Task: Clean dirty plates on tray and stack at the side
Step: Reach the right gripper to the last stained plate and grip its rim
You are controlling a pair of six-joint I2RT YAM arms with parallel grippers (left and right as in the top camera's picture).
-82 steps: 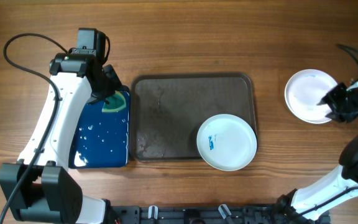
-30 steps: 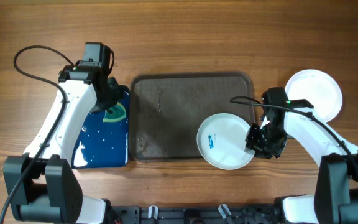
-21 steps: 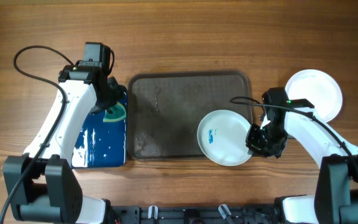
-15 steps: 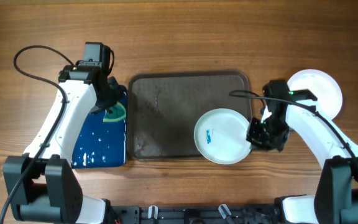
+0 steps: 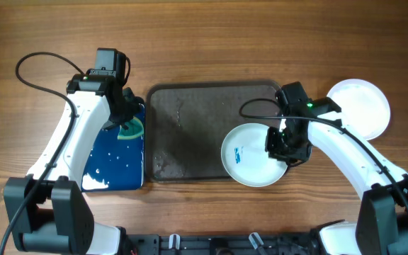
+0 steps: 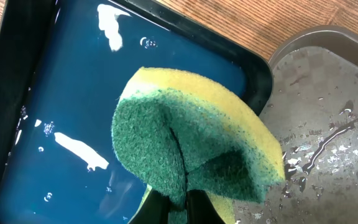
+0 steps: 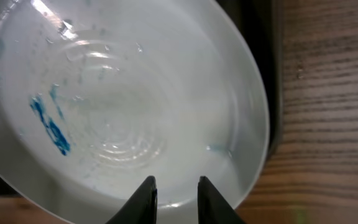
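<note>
One white plate (image 5: 250,157) with a blue smear lies at the front right of the dark brown tray (image 5: 190,113) and overhangs its front rim. In the right wrist view the plate (image 7: 123,106) fills the frame, wet, with the smear at its left. My right gripper (image 5: 282,145) hovers over the plate's right part; its jaws (image 7: 175,180) stand slightly apart with nothing between them. My left gripper (image 5: 122,117) is shut on a green and yellow sponge (image 6: 191,149) held over the blue tray's right end. White plates (image 5: 363,106) lie on the table at the far right; how many I cannot tell.
A smaller deep-blue tray (image 5: 112,159) holding water (image 6: 42,93) lies left of the brown tray. The brown tray's wet floor (image 6: 328,124) shows at the right of the left wrist view. A black cable loops over the right arm near the tray's right rim.
My right gripper left the plates at the far right, came to the plate's right edge, then moved up-left over it. The plate slid slightly left. The left arm barely moved.
</note>
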